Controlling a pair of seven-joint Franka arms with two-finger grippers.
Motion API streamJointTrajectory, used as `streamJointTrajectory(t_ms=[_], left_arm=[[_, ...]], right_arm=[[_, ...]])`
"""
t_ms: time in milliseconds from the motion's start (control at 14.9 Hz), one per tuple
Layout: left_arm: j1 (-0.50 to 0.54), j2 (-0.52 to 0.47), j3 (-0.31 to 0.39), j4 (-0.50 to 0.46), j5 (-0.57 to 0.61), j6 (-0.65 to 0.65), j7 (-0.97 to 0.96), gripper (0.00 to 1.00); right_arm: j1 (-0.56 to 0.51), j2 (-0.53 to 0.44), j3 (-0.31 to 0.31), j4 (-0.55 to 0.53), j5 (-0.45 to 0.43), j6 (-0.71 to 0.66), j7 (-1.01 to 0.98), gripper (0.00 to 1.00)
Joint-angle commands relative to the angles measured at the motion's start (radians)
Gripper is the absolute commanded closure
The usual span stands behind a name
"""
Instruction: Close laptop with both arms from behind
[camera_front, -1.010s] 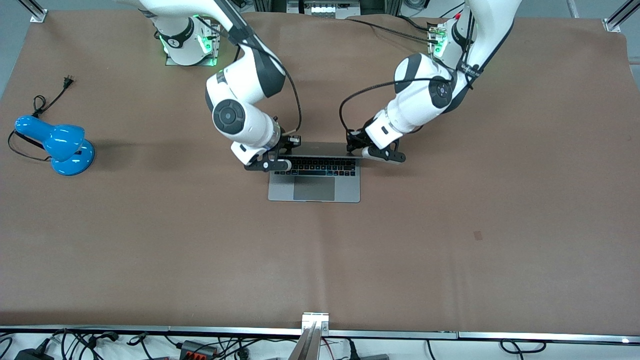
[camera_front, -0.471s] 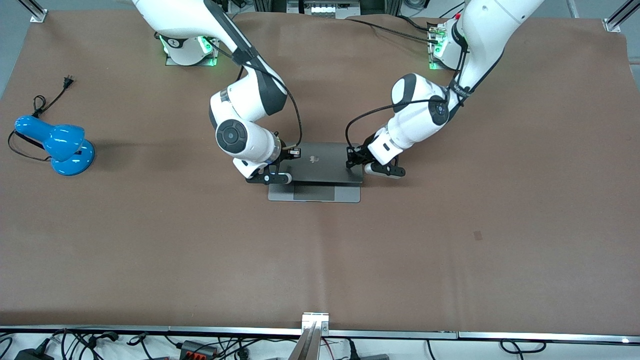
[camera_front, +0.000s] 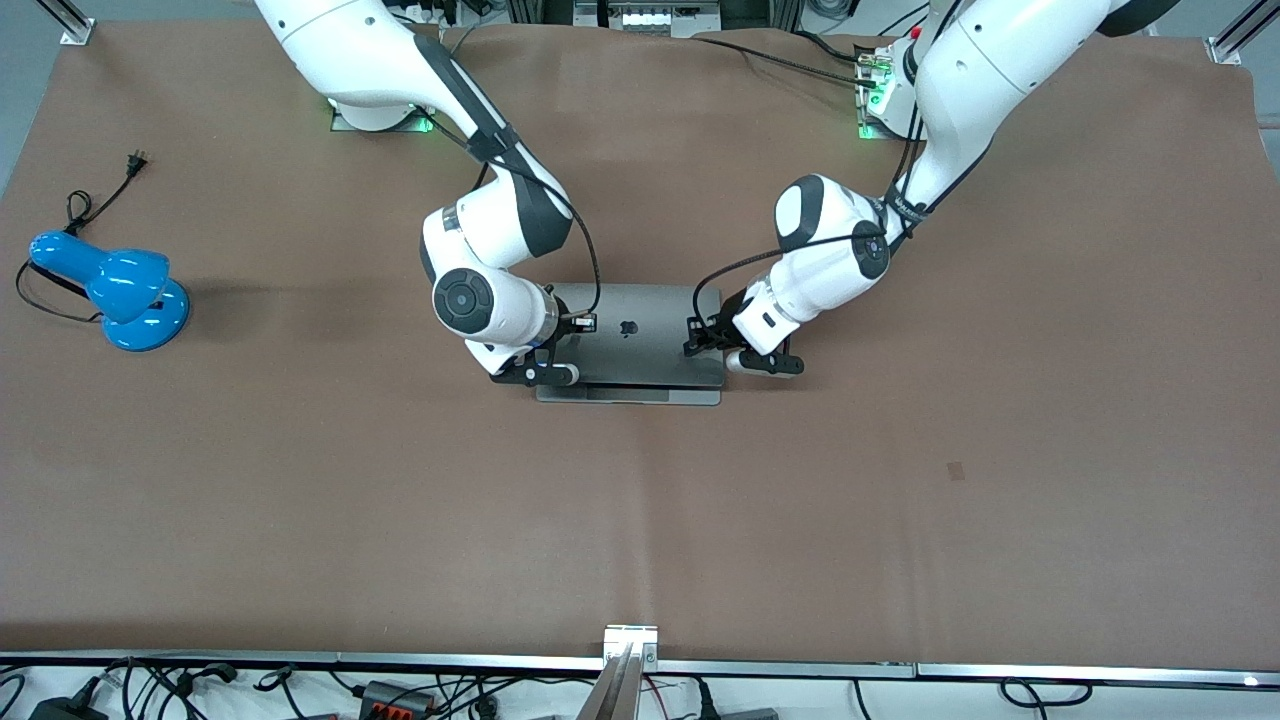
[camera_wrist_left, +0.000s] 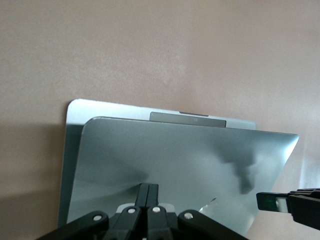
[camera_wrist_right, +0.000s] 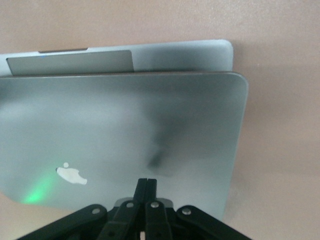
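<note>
Laptop (camera_front: 640, 340) lid nearly down; left gripper (camera_wrist_left: 148, 192) and right gripper (camera_wrist_right: 146, 187) seemingly clenched against it.

Both grippers, left gripper (camera_front: 722, 345) and right gripper (camera_front: 556, 350), are pressing on the nearly closed laptop (camera_front: 640, 335) lid.

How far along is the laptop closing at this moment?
Mostly done: the laptop lid is tipped well forward, hiding the keys, with only a strip of the palm rest showing. In hand: left gripper and right gripper, fingers shut, press on the lid's back. Left: lowering it flat.
</note>
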Motion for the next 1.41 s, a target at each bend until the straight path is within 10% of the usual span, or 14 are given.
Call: streamJointTrajectory(t_ms=[0, 1346], left_arm=[[-0.013, 0.069, 0.009, 0.041, 0.013, 0.054, 0.049, 1.00], [-0.079, 0.080, 0.081, 0.047, 0.021, 0.105, 0.068, 1.00]], right_arm=[[-0.007, 0.041, 0.003, 0.026, 0.022, 0.034, -0.042, 1.00], [-0.082, -0.018, 0.003, 0.032, 0.011, 0.035, -0.095, 1.00]])
